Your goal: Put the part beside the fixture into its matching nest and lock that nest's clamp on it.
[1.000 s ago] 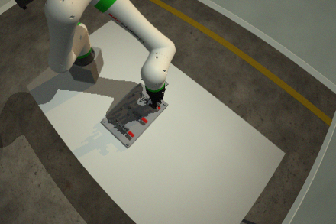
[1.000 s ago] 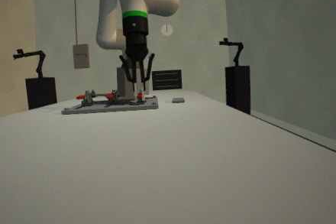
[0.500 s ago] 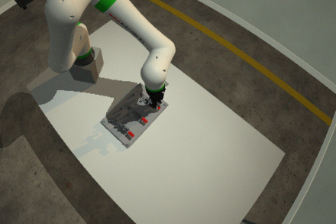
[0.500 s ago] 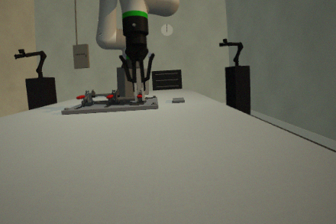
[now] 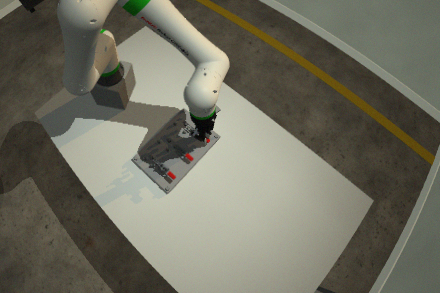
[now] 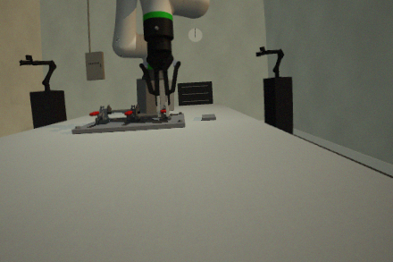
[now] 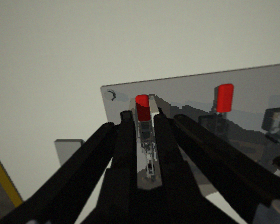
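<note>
The gripper (image 7: 144,131) is pinched on the clamp handle (image 7: 142,106) of the end nest, its red grip showing just beyond the fingertips at twelve o'clock in the wrist view. The handle's long axis is seen to run straight along the gap between the fingers. A swing of this handle is judged to be the step in hand. The part (image 7: 67,150), a grey block, lies on the table beside the fixture plate (image 7: 190,87), at about nine o'clock from the gripper, apart from it. A second red handle (image 7: 224,97) stands at two o'clock, well aside. Nothing is seen between gripper and part.
</note>
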Robot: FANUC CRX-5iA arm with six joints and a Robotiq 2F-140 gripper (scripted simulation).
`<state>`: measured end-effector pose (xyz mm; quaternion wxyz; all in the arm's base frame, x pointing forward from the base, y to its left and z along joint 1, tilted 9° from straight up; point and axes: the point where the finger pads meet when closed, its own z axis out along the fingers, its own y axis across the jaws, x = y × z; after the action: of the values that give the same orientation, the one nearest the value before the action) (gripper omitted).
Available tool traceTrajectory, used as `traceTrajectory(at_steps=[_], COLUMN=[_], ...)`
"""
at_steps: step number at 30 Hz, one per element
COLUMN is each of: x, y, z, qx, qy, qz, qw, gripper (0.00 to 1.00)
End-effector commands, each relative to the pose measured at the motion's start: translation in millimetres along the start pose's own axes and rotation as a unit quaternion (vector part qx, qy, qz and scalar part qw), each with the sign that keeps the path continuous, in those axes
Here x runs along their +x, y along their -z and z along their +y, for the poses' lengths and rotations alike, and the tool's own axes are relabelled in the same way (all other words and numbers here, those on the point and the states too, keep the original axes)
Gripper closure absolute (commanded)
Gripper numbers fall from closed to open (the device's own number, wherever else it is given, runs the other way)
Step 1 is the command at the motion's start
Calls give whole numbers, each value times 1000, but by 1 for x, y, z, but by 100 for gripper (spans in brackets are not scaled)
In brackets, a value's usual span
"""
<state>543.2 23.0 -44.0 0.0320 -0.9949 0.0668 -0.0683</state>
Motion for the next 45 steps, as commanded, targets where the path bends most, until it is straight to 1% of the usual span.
traceTrajectory(at_steps=[1,20,33,45], x=[0,-9,-20,-31], y=[1,14,23,28], z=[0,0,0,0], qx=[0,0,0,0], qy=[0,0,0,0], qz=[0,0,0,0], qw=[1000,1000,1000,1000], gripper=[100,100,100,100])
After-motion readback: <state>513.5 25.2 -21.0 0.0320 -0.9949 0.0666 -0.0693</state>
